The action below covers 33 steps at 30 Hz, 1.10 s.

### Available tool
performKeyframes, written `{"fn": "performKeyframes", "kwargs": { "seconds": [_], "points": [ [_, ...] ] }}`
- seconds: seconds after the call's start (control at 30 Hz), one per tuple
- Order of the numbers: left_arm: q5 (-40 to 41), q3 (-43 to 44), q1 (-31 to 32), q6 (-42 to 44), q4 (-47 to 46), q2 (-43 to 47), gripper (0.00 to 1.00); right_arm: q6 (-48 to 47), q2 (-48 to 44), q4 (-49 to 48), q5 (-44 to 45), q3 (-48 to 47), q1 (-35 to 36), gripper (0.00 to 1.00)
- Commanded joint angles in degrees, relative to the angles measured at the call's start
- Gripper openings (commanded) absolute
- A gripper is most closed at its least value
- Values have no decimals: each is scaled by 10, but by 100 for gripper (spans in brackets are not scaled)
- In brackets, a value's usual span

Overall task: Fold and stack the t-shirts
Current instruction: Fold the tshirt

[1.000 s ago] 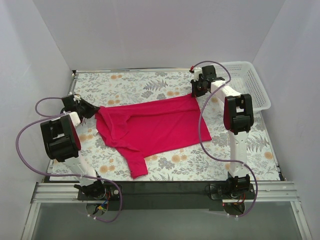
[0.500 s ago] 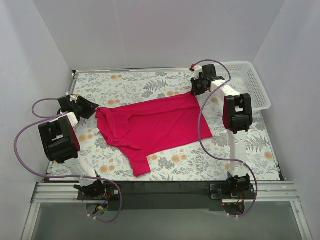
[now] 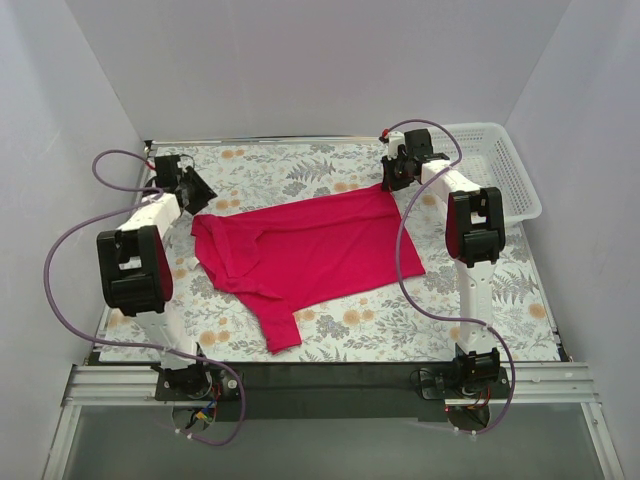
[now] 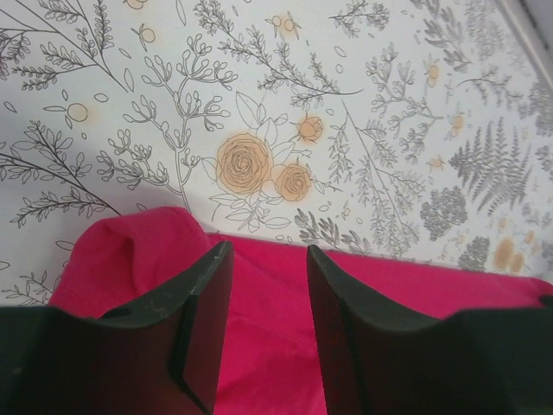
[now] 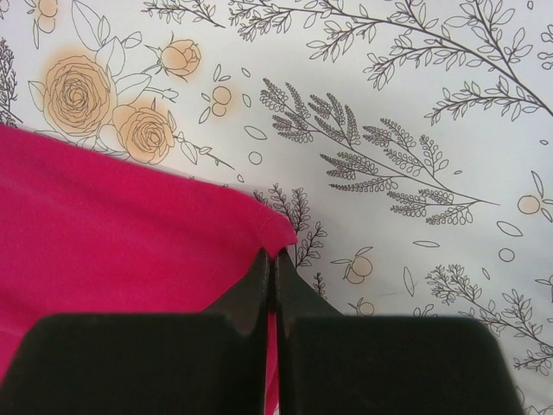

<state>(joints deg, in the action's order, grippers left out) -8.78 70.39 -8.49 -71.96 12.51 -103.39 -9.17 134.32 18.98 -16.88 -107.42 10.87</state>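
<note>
This looks like a robotics lab test cell, not a home. Plain white walls [image 3: 320,70] box in the bench [image 3: 300,165] on its left, far and right sides, with no furniture or decoration on them. Two robot arms, left [image 3: 135,270] and right [image 3: 475,230], are bolted to a metal rail [image 3: 110,385] along the near edge, with purple cables [image 3: 428,124] looping loose. The only household touches are the bench's floral cover, a magenta-red t-shirt [image 3: 310,250] and a white mesh basket [image 3: 500,160] at far right.
</note>
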Motion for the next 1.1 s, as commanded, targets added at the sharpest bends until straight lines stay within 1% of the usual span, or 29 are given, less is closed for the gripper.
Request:
{"fn": "performKeyframes", "kwargs": {
  "seconds": [0.0,0.17,0.3,0.63,0.73,0.87,1.07],
  "points": [
    [102,28,18,21,71,-20,38,0,-1,-23,-10,-4,-3,1],
    [160,63,50,38,109,-50,39,0,-2,-23,-10,-3,-3,1],
    [199,76,66,46,125,-61,39,1,-3,-24,-10,-3,-3,1],
    [249,71,77,67,139,-75,37,1,-4,-24,-10,-1,-4,1],
    [253,63,77,73,139,-60,37,1,-3,-24,-9,0,-4,1],
    [234,55,77,89,126,-45,37,1,-2,-24,-9,0,-4,1],
    [219,62,77,96,132,-67,36,1,-6,-24,-10,1,-4,1]
  ]
}}
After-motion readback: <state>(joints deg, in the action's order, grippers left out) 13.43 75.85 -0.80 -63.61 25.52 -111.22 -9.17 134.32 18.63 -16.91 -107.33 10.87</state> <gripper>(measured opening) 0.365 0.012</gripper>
